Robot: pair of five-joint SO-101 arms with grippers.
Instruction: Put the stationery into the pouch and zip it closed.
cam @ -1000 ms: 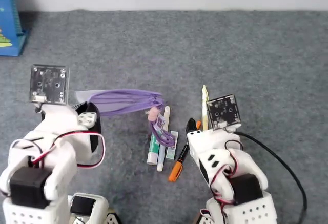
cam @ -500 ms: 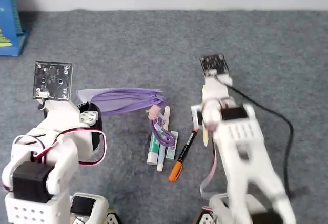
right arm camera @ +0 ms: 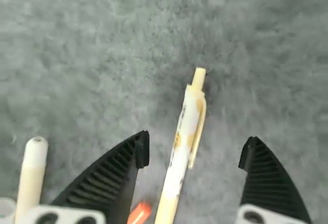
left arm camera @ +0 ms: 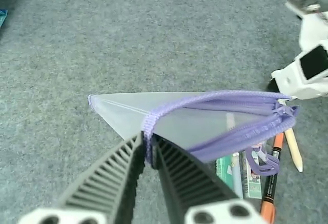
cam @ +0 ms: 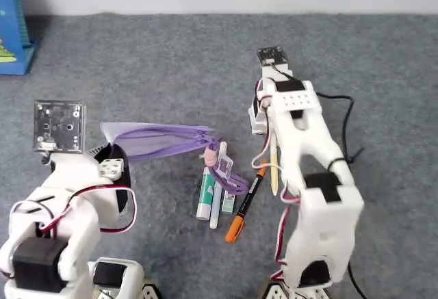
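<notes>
A clear pouch (cam: 154, 141) with a purple zipper is held open-mouthed above the grey carpet. My left gripper (cam: 113, 154) is shut on its zipper edge (left arm camera: 149, 131). By the pouch mouth lie a green tube (cam: 203, 196), a white pen (cam: 217, 189) and an orange marker (cam: 243, 206). A yellow pen (cam: 274, 172) lies to their right, partly under my right arm. My right gripper (right arm camera: 192, 155) hangs open above that yellow pen (right arm camera: 183, 152), one finger on each side and apart from it. In the high view the right gripper (cam: 263, 124) is stretched far forward.
A blue box (cam: 10, 32) stands at the far left edge of the carpet. A black cable (cam: 345, 124) trails to the right of the right arm. A pink zipper pull (cam: 204, 153) and purple loop (cam: 226, 176) lie over the pens.
My right arm has unfolded and stretched forward over the yellow pen, which lies in the same place as a second ago. The left gripper has kept its hold on the pouch, shifting slightly.
</notes>
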